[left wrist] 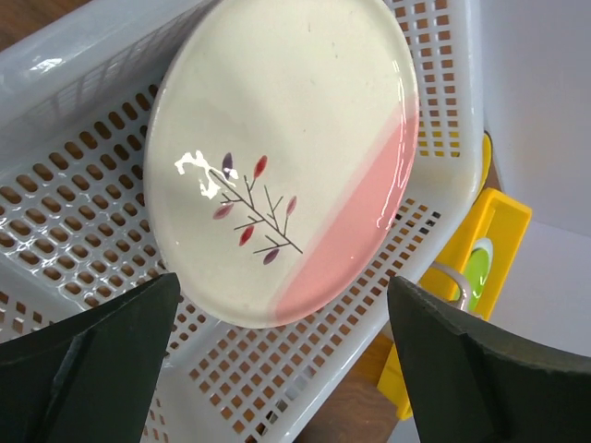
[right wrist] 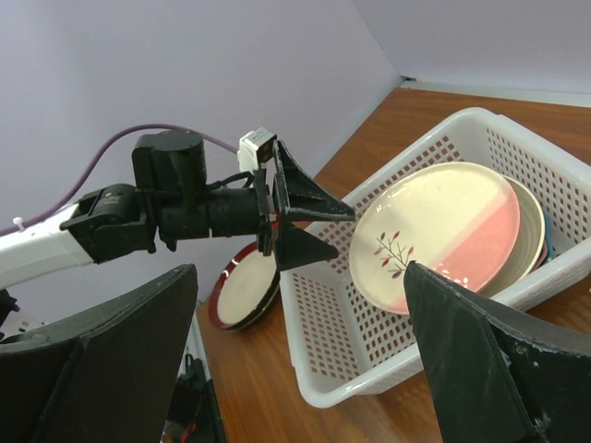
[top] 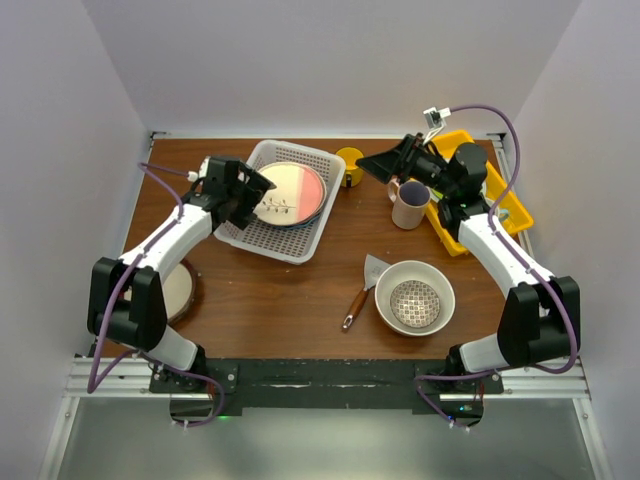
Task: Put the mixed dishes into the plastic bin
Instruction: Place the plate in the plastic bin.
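The plastic bin (top: 300,245) stands at the back left of the table. A cream and pink plate (top: 291,193) with a twig pattern lies tilted in it on other plates, one with a blue rim (right wrist: 547,242). My left gripper (top: 262,192) hangs open at the plate's left edge, holding nothing; the left wrist view shows the plate (left wrist: 286,148) just beyond its wide-spread fingers (left wrist: 92,369). My right gripper (top: 372,165) is open and empty near a yellow mug (top: 350,163) and a purple-lined cream mug (top: 410,205). A red-rimmed plate (top: 178,290) lies under the left arm.
A large cream bowl (top: 440,285) with a small patterned bowl (top: 413,304) inside sits front right, a wooden-handled spatula (top: 360,290) beside it. A yellow tray (top: 500,205) lies at the back right under the right arm. Grey walls close three sides.
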Available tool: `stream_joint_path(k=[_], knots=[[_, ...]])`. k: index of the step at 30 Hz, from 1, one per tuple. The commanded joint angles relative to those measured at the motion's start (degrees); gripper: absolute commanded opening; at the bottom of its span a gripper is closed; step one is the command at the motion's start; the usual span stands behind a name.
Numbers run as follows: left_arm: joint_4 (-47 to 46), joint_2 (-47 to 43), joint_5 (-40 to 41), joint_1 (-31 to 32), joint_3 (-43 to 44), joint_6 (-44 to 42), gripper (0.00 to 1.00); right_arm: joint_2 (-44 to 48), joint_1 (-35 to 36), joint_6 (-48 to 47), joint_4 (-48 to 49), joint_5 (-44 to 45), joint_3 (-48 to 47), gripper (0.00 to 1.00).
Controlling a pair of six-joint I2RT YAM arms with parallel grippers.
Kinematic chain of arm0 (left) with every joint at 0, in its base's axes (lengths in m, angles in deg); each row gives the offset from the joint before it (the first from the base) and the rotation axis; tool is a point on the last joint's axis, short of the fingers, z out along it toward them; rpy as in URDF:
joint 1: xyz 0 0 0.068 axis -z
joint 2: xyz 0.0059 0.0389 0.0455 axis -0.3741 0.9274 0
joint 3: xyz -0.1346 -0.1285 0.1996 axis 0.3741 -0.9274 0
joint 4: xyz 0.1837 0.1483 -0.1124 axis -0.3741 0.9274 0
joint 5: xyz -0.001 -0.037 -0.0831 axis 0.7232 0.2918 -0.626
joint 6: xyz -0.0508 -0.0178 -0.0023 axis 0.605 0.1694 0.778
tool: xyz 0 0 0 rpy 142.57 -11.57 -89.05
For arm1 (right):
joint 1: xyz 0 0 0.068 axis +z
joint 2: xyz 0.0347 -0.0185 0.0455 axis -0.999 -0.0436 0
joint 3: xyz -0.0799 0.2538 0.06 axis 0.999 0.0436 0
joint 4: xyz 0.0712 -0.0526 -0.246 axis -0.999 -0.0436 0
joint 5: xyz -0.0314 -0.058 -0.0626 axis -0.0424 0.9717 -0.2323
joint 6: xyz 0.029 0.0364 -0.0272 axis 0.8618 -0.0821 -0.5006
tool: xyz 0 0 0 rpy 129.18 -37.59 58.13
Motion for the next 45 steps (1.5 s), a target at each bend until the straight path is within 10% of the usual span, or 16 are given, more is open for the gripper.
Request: stream_joint_path(k=[1,45], knots=[[2.81,-1.79,0.62,0.29,0.93,-1.99,1.00,2.39,-0.46,0.16,2.79,-0.36,0.44,0.98],[9.14,15.97,3.16,0.90,20.52,-6.73,0.92,2.65,-2.13,0.95,3.32,-0.88,0.97,0.98]])
